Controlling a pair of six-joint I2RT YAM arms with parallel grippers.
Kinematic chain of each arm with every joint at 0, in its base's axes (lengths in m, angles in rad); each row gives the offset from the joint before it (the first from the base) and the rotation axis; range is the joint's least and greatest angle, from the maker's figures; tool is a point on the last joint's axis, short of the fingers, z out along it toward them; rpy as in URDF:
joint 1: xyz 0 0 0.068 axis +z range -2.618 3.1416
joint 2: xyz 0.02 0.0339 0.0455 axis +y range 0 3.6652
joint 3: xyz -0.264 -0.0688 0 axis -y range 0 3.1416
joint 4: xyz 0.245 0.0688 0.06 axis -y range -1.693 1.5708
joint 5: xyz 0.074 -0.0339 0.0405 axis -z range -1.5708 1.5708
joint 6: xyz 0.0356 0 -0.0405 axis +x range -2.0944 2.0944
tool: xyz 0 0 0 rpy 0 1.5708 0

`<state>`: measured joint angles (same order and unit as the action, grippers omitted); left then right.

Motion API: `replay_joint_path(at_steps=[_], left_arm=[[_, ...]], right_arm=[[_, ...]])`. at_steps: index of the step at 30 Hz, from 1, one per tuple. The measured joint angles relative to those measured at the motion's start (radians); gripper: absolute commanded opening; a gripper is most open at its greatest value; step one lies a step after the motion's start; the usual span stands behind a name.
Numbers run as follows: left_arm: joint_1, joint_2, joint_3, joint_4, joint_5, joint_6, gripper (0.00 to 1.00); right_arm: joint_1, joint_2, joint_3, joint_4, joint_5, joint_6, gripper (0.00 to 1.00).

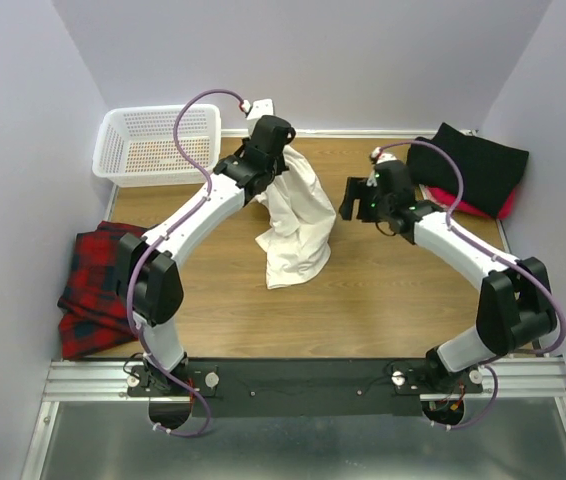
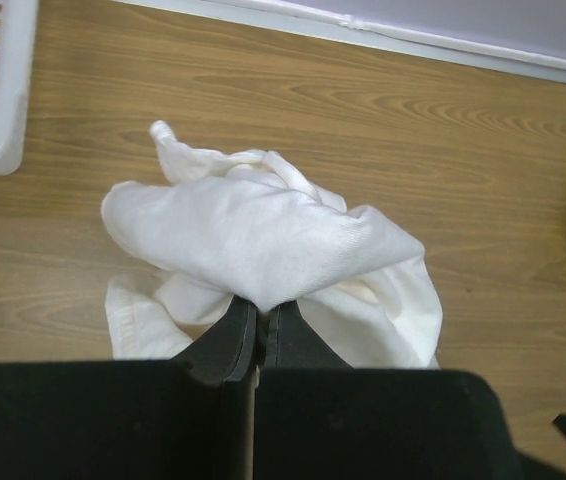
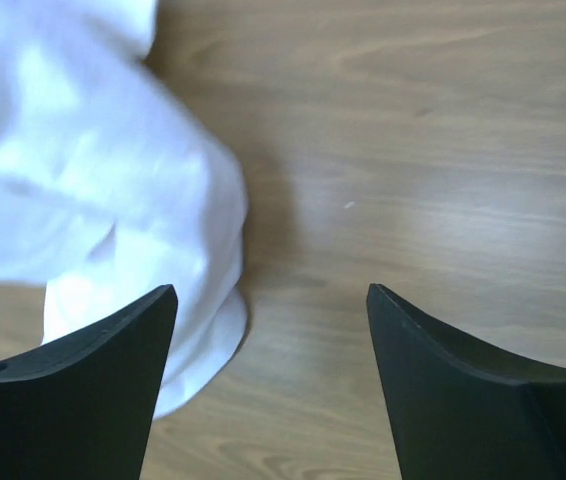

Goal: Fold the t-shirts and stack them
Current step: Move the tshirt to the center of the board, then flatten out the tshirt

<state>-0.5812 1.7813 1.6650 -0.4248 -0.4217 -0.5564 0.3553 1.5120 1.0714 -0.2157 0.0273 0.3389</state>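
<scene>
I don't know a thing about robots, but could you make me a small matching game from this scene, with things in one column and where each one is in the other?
Things:
1. cream-white t-shirt
2. black t-shirt
3. white basket
4. red plaid cloth

Places:
a. far left corner of the table
b. pinched in the left end effector
c. far right, lying on the red t-shirt
d. left edge of the table, nearer the arm bases

Pairs: 1-b, 2-c, 3-a, 4-d

The left gripper (image 2: 256, 335) pinches bunched white t-shirt (image 2: 263, 245) above the wooden table (image 2: 463, 150).
</scene>
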Motion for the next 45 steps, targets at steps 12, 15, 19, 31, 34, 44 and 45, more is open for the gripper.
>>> replay_joint_path(at_steps=[12,15,19,31,34,44,45], left_arm=[[0.135,0.081,0.022,-0.034,0.005,-0.027,0.00],[0.162,0.101,0.024,-0.034,0.027,-0.020,0.00],[0.183,0.104,0.024,-0.032,0.061,-0.012,0.00],[0.250,0.104,0.024,-0.032,0.121,0.050,0.00],[0.266,0.102,0.027,-0.042,0.125,0.081,0.00],[0.271,-0.005,0.040,-0.151,0.194,0.157,0.00],[0.269,-0.027,0.041,-0.158,0.204,0.161,0.00]], right_arm=[[0.290,0.138,-0.002,-0.019,-0.016,-0.022,0.72],[0.327,0.202,0.037,-0.022,-0.018,-0.022,0.65],[0.345,0.267,0.085,-0.021,-0.018,-0.019,0.40],[0.346,0.247,0.080,-0.061,0.126,0.058,0.01],[0.346,0.158,0.072,-0.109,0.227,0.064,0.01],[0.280,-0.068,0.117,-0.265,0.489,0.021,0.01],[0.255,-0.084,0.132,-0.274,0.500,0.011,0.01]])
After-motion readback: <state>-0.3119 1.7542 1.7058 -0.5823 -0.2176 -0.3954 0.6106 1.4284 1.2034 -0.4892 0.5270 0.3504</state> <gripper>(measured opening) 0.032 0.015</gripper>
